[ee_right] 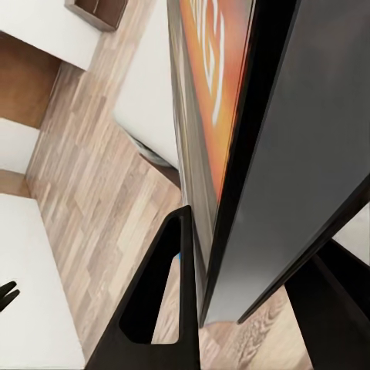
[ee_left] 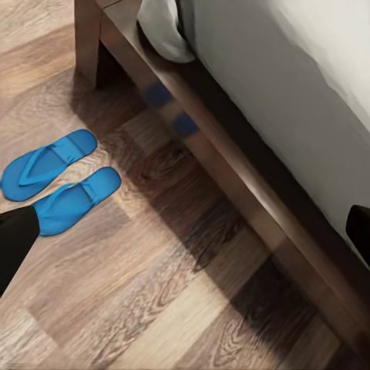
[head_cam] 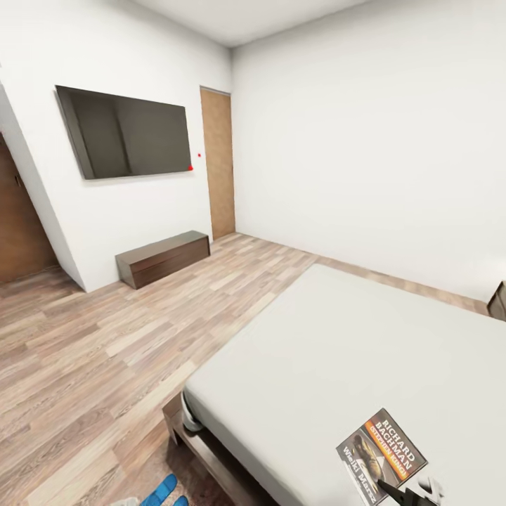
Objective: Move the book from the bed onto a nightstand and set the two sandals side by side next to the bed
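R end effector [ee_right: 202, 254] clamped on thin dark paperback book [head_cam: 383, 455] w/ orange band, edge grip; risk: slips, drops onto pale grey bed [head_cam: 337, 351].

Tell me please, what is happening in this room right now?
A robot stands by the bed. Its right gripper is shut on the book, near the mattress's near edge. The two blue sandals lie side by side on the wood floor next to the bed frame, so that part looks done. The book is not yet on a nightstand.

Open wood floor [head_cam: 105, 365] left of the bed [head_cam: 337, 351]; low cabinet [head_cam: 163, 258] against the far wall.
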Controlling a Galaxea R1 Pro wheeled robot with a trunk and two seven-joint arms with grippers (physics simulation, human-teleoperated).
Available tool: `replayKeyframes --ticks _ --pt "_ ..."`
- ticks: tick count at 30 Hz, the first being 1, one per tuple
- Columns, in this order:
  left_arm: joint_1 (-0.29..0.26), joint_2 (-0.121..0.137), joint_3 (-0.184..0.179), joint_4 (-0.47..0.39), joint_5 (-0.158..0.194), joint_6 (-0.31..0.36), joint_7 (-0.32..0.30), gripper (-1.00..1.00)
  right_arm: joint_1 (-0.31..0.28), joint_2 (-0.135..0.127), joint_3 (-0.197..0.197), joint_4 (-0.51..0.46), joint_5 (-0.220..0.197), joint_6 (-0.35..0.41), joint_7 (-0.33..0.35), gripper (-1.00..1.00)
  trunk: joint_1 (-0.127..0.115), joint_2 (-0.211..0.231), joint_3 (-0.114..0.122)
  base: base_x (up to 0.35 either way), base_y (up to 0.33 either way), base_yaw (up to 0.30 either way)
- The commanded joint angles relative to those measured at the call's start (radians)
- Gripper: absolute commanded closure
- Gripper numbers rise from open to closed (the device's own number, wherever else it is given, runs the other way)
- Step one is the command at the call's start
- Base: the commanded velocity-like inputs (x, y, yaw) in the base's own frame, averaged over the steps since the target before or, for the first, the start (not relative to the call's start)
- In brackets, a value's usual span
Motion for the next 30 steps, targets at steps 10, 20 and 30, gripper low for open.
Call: replayKeyframes --ticks 10,20,30 --pt "-0.001 -0.002 -0.008 0.002 0.009 -0.004 -0.004 -1.00 -0.002 0.000 0.004 0.003 -0.006 -0.004 0.004 1.00 0.000 -0.001 -0.004 0.000 0.000 0.280" --pt "-0.001 -0.003 -0.008 0.002 0.009 -0.004 -0.004 -1.00 -0.002 0.003 0.005 0.003 -0.006 -0.005 0.004 1.00 0.000 -0.001 -0.008 0.000 0.000 0.280" --pt "-0.001 -0.002 -0.009 0.002 0.009 -0.004 -0.004 -1.00 -0.002 -0.001 0.004 0.003 -0.008 -0.005 0.007 1.00 0.000 -0.001 -0.011 0.000 0.000 0.280"
